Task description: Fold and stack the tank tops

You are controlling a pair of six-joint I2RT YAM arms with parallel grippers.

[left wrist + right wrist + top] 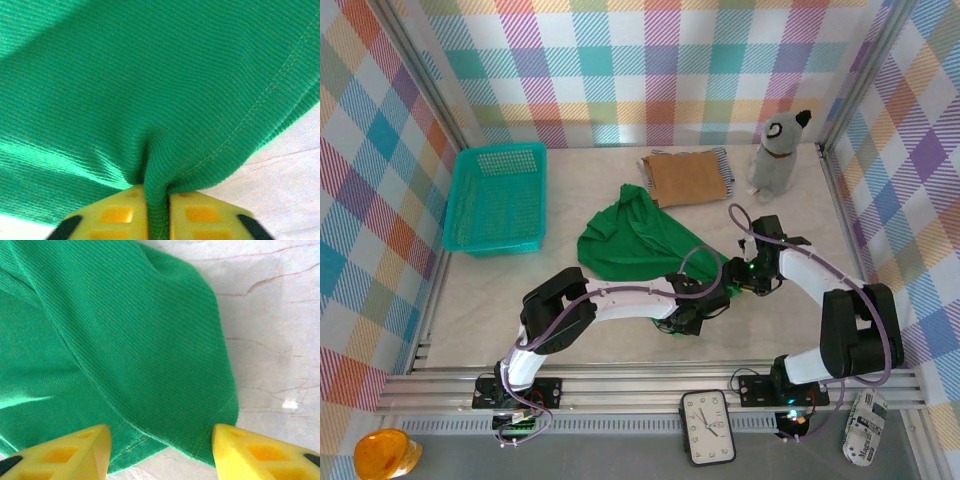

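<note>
The bright green tank top (635, 240) lies crumpled in the middle of the table. My left gripper (710, 295) is at its near right corner, and its yellow fingers (120, 215) are shut on a pinched fold of the green cloth (150, 90). Close beside it, my right gripper (160, 445) stands open over the same corner (738, 272). The green hem (140, 435) lies between its spread fingertips, ungripped. At the back, the tan-brown tank top (687, 178) lies folded on the striped tank top (726, 160), of which just an edge shows.
A teal mesh basket (498, 195) stands at the back left. A grey plush toy (778, 150) sits at the back right beside the folded tops. Bare table (800, 215) lies to the right. A clock (707, 427) rests on the front rail.
</note>
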